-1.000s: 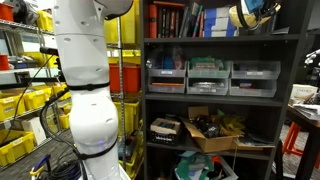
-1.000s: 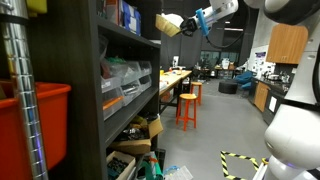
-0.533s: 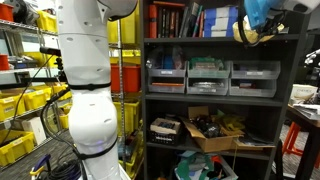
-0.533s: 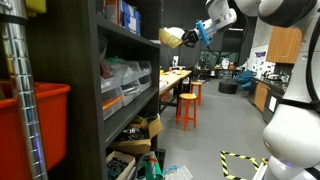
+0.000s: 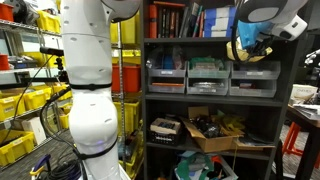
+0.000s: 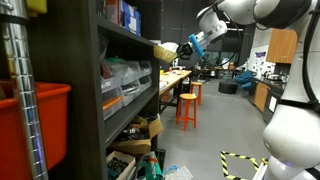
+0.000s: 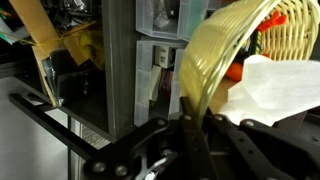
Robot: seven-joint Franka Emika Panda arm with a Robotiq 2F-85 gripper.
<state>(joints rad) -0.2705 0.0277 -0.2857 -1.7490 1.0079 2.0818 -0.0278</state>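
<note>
Fingers (image 7: pixel 186 140) of the gripper (image 7: pixel 196 122) are clamped together on the rim of the yellow woven basket (image 7: pixel 215 60), which contains white paper (image 7: pixel 272 88). In both exterior views the basket is held high, near the dark shelving unit (image 5: pixel 215 100), above its right grey bin (image 5: pixel 255 78).

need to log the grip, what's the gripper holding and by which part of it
A woven basket, pinched at its rim between the fingers of the shut gripper.

Dark shelving unit (image 5: pixel 212 98), orange stool (image 6: pixel 187 106), yellow bins (image 5: pixel 18 104)
</note>
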